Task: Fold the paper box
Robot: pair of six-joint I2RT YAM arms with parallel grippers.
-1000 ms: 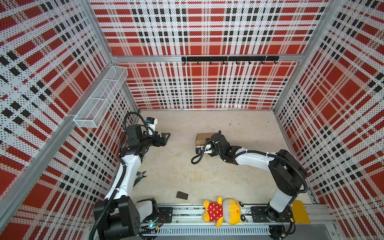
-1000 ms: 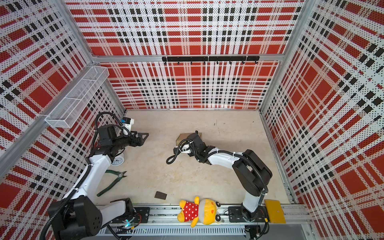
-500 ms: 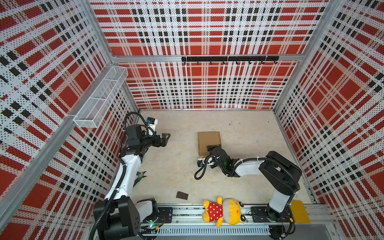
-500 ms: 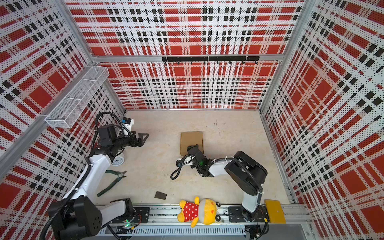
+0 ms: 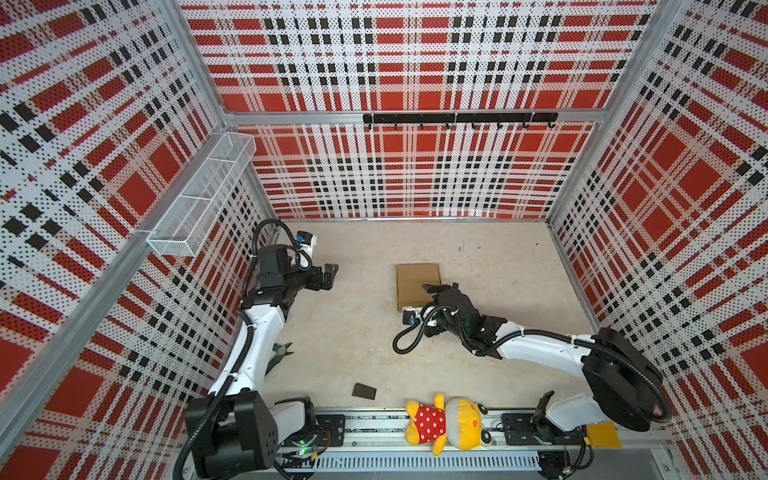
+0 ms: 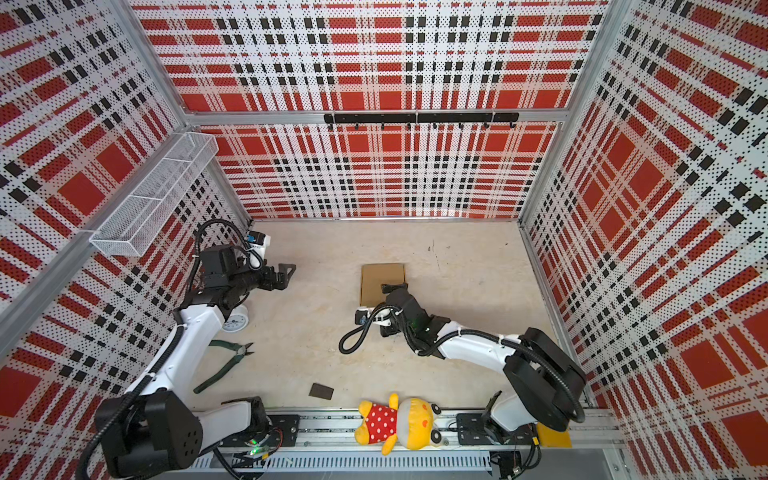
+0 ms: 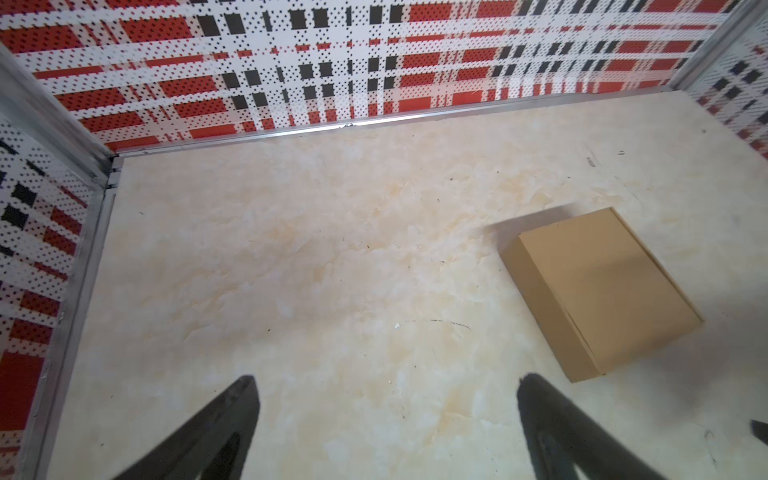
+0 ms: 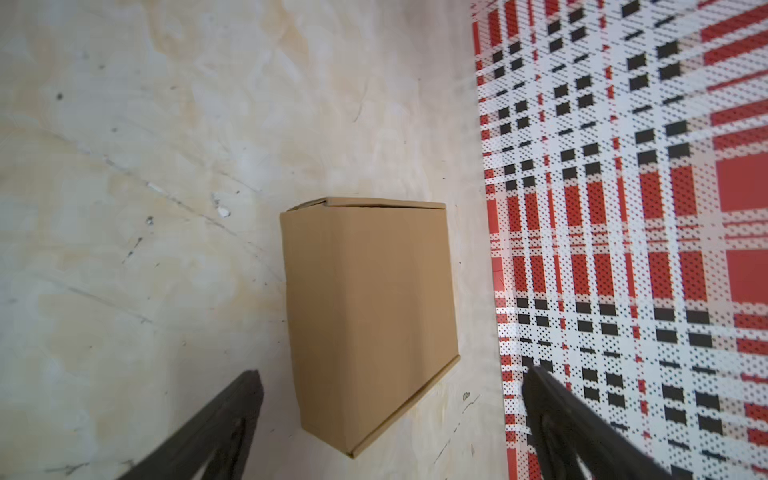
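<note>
The paper box [image 5: 417, 282] [image 6: 380, 280] is a plain brown shallow mailer. It lies closed and flat on the table near the middle in both top views. It also shows in the left wrist view as the paper box [image 7: 602, 291] and in the right wrist view as the paper box [image 8: 370, 316]. My right gripper [image 5: 440, 287] [image 6: 395, 286] [image 8: 392, 372] hangs open over the box's near right corner, holding nothing. My left gripper [image 5: 330, 276] [image 6: 289, 274] [image 7: 386, 378] stands open and empty above bare table, well to the left of the box.
A plush toy [image 5: 444, 424] lies on the front rail. A small dark brown block [image 5: 364, 391] sits near the front edge, with pliers [image 6: 226, 361] and a small white clock [image 6: 235, 322] by the left arm. A wire basket [image 5: 203, 199] hangs on the left wall. Plaid walls enclose the table.
My right gripper opened and came off the box, drew back toward the front, then reached out again over its corner. The box now lies flat and partly visible. The left arm barely moved.
</note>
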